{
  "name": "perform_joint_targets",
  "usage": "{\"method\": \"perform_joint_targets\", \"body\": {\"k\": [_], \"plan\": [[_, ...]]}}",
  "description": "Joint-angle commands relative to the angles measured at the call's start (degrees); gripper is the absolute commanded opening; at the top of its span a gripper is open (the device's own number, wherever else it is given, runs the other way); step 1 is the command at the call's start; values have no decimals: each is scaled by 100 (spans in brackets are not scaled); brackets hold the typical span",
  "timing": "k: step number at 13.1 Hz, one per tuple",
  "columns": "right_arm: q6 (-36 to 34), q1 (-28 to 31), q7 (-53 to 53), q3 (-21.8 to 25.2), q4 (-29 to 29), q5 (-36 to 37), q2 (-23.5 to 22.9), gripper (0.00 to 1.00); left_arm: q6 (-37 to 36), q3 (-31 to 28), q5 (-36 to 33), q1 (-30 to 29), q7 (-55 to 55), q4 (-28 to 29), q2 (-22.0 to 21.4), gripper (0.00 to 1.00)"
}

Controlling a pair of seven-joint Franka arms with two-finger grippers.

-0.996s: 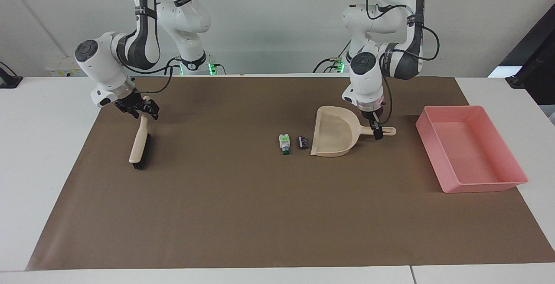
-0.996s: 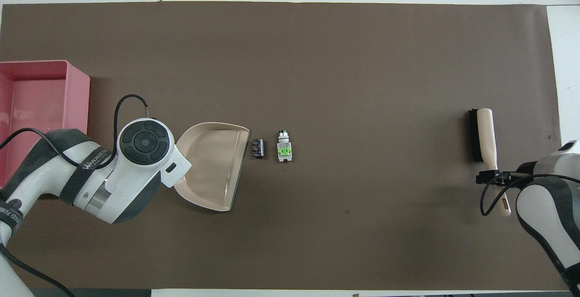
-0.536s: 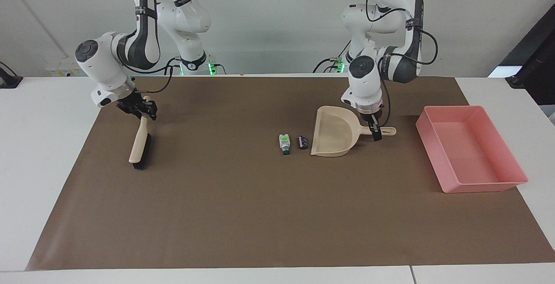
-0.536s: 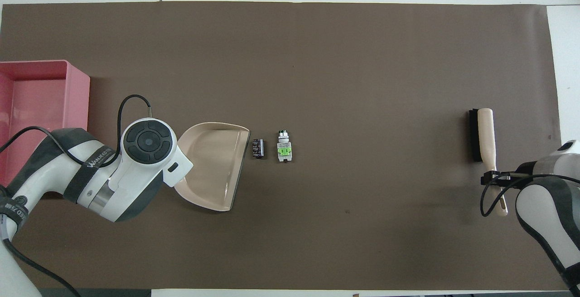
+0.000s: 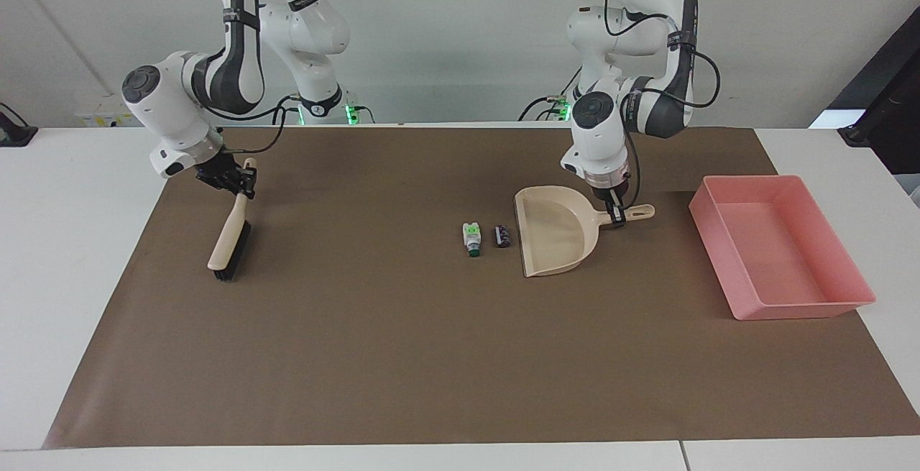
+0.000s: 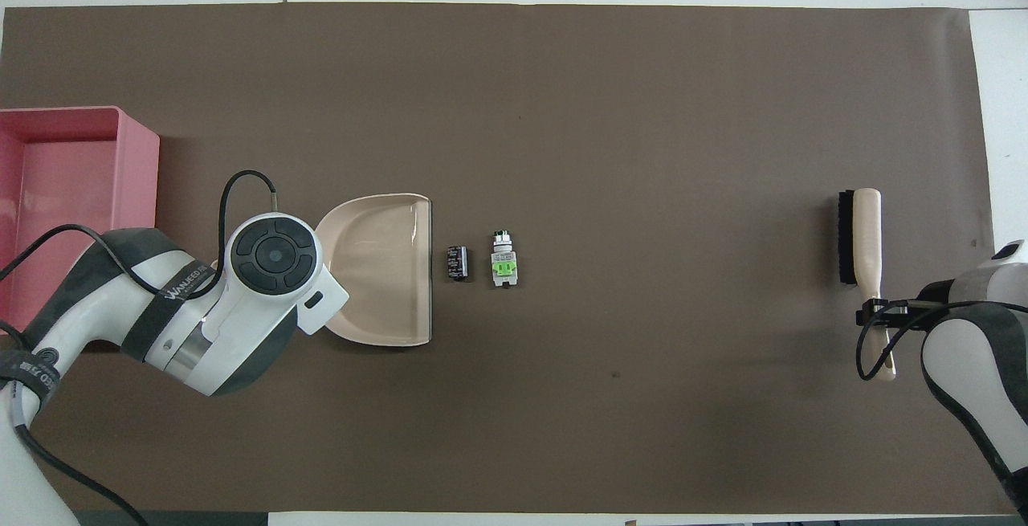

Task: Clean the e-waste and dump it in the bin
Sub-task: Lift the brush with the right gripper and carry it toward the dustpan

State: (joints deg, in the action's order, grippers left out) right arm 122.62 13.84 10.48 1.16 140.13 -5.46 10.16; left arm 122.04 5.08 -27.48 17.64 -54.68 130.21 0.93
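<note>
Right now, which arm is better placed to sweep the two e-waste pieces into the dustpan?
Right. The right gripper is shut on the beige black-bristled brush; the left gripper holds the beige plastic dustpan, its open edge beside the black cylinder and the white green-labelled cylinder, so it likely only needs steadying.

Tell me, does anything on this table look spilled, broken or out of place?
Only the two e-waste pieces look out of place, lying loose on the brown mat beside the dustpan. The pink bin has nothing in it. Nothing looks spilled or broken.
</note>
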Motion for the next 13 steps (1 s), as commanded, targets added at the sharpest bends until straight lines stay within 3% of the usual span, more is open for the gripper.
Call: {"method": "perform_joint_targets", "body": {"k": [1, 3, 7, 13], "plan": [[-614, -564, -719, -63, -442, -122, 179, 0, -696, -51, -117, 55, 19, -371, -93, 0], [-809, -1188, -924, -80, -469, -113, 390, 0, -1093, -51, -169, 64, -147, -584, -67, 0], [-985, -2699, -1556, -124, -469, -8, 443, 0, -954, -42, -407, 187, -385, -532, -58, 0], [-766, -4467, -3191, -177, -996, 132, -434, 0, -769, -33, -398, 196, -131, -506, 91, 0]]}}
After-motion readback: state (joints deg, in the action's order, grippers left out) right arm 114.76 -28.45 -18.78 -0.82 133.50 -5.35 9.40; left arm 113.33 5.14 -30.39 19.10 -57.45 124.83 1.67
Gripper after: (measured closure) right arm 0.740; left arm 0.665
